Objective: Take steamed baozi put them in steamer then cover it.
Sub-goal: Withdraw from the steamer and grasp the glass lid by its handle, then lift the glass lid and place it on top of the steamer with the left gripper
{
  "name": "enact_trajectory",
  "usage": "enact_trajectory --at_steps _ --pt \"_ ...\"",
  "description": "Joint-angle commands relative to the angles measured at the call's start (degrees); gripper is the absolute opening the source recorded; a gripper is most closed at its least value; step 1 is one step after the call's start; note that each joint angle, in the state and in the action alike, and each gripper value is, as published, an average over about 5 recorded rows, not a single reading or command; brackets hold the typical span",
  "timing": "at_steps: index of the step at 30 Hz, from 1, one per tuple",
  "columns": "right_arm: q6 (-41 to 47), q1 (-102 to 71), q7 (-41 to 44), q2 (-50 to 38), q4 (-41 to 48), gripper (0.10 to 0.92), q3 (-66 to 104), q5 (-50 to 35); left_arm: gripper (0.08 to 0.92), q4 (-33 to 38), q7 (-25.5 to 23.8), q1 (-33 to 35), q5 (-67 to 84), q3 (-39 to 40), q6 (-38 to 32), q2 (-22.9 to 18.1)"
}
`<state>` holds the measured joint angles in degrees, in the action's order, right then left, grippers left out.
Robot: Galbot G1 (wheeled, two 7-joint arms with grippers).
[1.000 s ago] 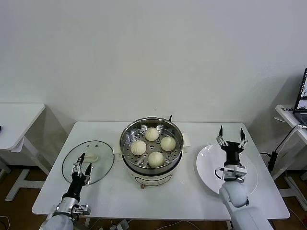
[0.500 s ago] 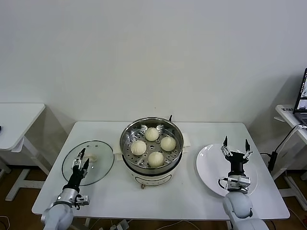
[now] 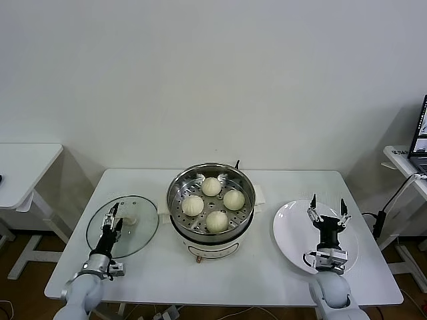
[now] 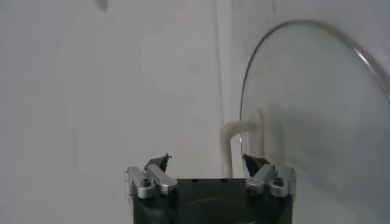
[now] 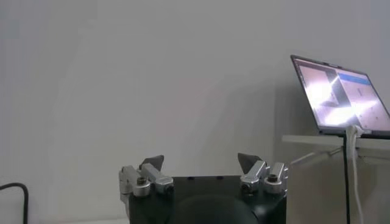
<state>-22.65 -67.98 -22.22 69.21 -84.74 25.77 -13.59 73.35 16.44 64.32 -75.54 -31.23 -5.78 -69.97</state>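
The steamer [image 3: 175, 190] stands uncovered at the middle of the table, with several cream-white baozi [image 3: 211, 187] on its perforated tray. To its left the glass cover [image 3: 140, 235] lies flat on the table, its cream handle [image 3: 129, 218] facing up. My left gripper [image 3: 115, 217] hovers open over the cover, just beside the handle. In the left wrist view the handle [image 4: 242, 131] and the cover's rim [image 4: 317, 36] lie just ahead of the open left gripper [image 4: 207, 161]. My right gripper [image 3: 327, 201] points forward, open and empty, over the white plate [image 3: 290, 230]; the right wrist view shows the right gripper [image 5: 201, 161] against the wall.
The white table [image 3: 267, 273] carries everything. A second small table [image 3: 27, 163] stands at far left. A laptop [image 5: 341, 91] sits on a side desk at far right, with a black cable [image 3: 393, 197] running down beside the table's right edge.
The right gripper has sunk and drawn back over the plate, still open. The left gripper has crept forward across the cover toward its handle.
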Motion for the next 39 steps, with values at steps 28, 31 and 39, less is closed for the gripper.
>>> enact_trajectory --at_steps 28,31,39 --pt "-0.3 -0.3 0.2 0.4 -0.5 0.823 0.6 1.1 0.299 -2.4 -1.4 -3.3 4.4 0.3 -0.4 -0.1" --pt "-0.5 -0.4 0.3 0.5 -0.5 0.823 0.6 1.4 0.222 0.8 -1.8 -2.3 6.2 0.2 -0.2 0.4" --pt "-0.6 -0.3 0.3 0.8 -0.5 0.823 0.3 1.9 0.192 17.4 -4.1 1.5 11.2 -1.2 2.5 2.2"
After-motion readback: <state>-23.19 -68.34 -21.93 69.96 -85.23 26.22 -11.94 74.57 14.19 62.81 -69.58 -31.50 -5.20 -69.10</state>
